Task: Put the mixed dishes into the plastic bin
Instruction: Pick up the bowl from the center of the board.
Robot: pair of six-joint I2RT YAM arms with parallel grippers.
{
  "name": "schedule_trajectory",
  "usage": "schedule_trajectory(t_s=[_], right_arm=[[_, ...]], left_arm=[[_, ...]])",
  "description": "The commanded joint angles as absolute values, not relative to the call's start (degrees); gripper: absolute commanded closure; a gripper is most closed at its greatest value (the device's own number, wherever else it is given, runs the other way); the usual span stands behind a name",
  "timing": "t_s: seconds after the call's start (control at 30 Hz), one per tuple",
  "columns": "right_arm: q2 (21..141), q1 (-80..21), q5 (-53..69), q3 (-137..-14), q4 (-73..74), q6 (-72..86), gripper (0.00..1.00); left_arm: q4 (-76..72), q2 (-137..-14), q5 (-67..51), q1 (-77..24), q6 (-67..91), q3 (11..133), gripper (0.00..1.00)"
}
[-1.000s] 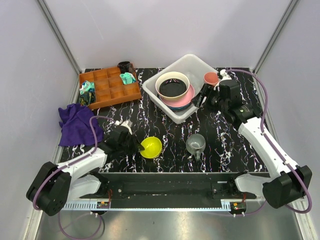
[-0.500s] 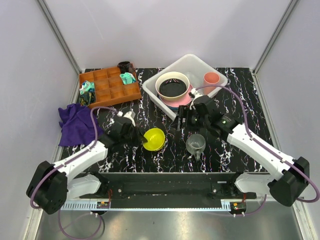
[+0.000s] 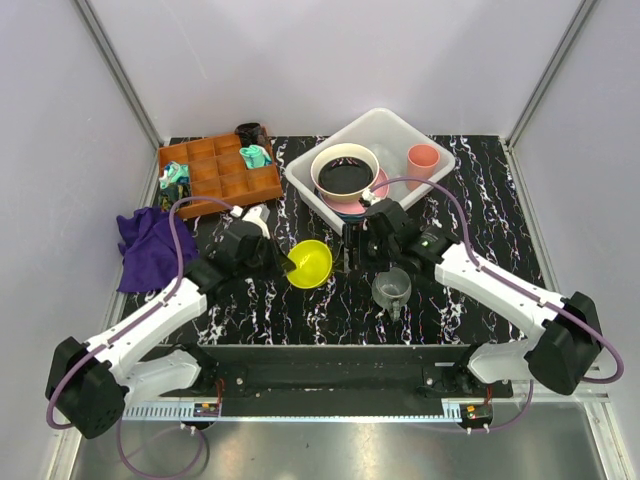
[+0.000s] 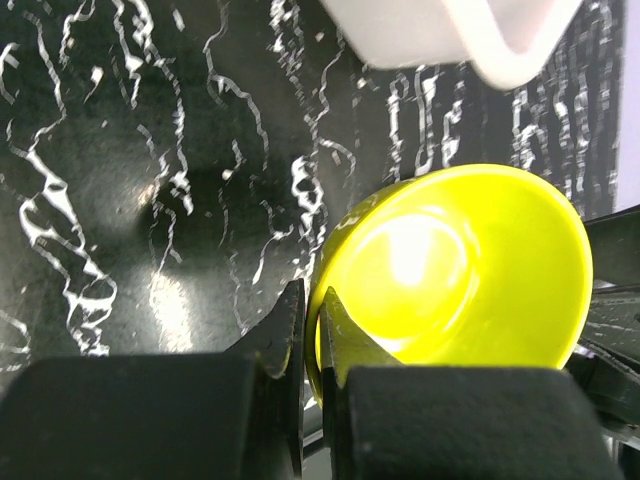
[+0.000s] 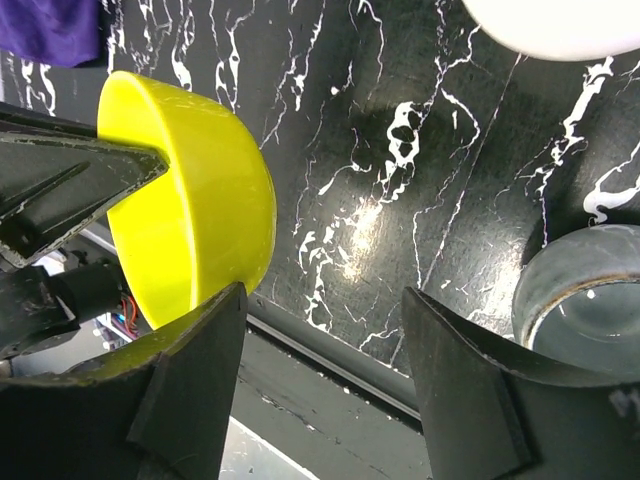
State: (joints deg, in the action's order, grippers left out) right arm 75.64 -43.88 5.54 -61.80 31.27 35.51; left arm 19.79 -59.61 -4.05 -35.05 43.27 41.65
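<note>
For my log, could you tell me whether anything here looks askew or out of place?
Only the yellow bowl: it hangs tilted, pinched by the rim in the left gripper, short of the plastic bin. Nothing looks spilled or broken.

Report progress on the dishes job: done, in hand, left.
Done: the cream bowl, pink plate and pink cup sit in the bin. In hand: the left gripper pinches the yellow bowl by its rim, tilted, short of the bin. Left: that bowl must go in, and the grey mug stands on the table, the open right gripper near it, holding nothing.
</note>
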Motion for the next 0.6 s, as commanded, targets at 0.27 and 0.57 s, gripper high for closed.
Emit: schedule_trajectory(t_s=[0.27, 0.57], right_arm=[[72.43, -45.97, -0.95, -64.16, 32.25, 35.95, 0.28], [71.28, -45.97, -0.7, -64.42, 33.31, 36.12, 0.28]], left_arm=[[18.9, -59.76, -1.14, -36.91, 42.8, 43.16, 1.0], [18.11, -60.56, -0.7, -37.0, 43.15, 41.84, 1.0]])
